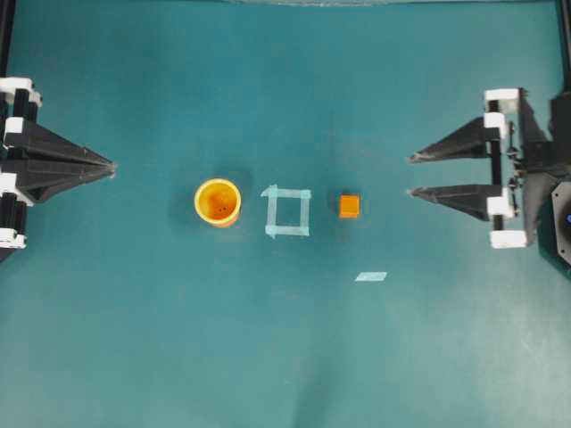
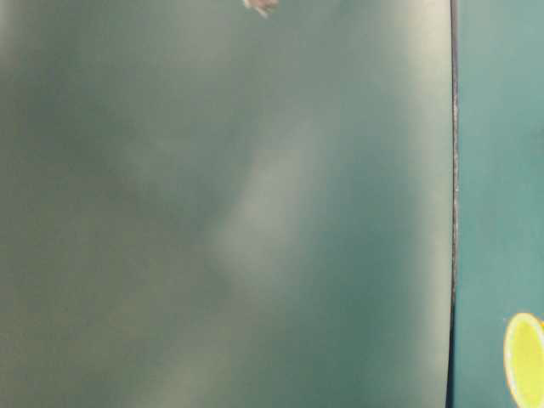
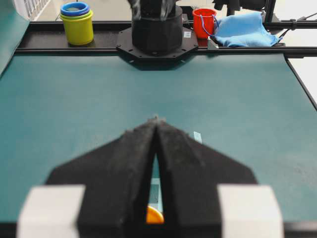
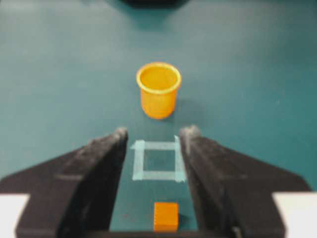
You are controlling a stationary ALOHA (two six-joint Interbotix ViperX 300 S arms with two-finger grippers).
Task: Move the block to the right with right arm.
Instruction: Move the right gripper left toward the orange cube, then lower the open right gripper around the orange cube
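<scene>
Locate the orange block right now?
In the overhead view the block sits on the table just right of the taped square, apart from it, with the open right gripper further right and not touching it.

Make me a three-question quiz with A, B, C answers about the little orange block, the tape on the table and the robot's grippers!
1. Where is the block?
A. inside the cup
B. on the table, right of the tape square
C. in the left gripper

2. How many loose strips of tape lie apart from the tape square?
A. one
B. three
C. none

3. How does the right gripper look?
A. shut on the block
B. shut on the cup
C. open and empty

Answers:
1 B: in the overhead view it sits alone just right of the square, away from the cup.
2 A: one pale strip lies below the block.
3 C: its fingers stand apart, the block lying free between them in the right wrist view.
</scene>
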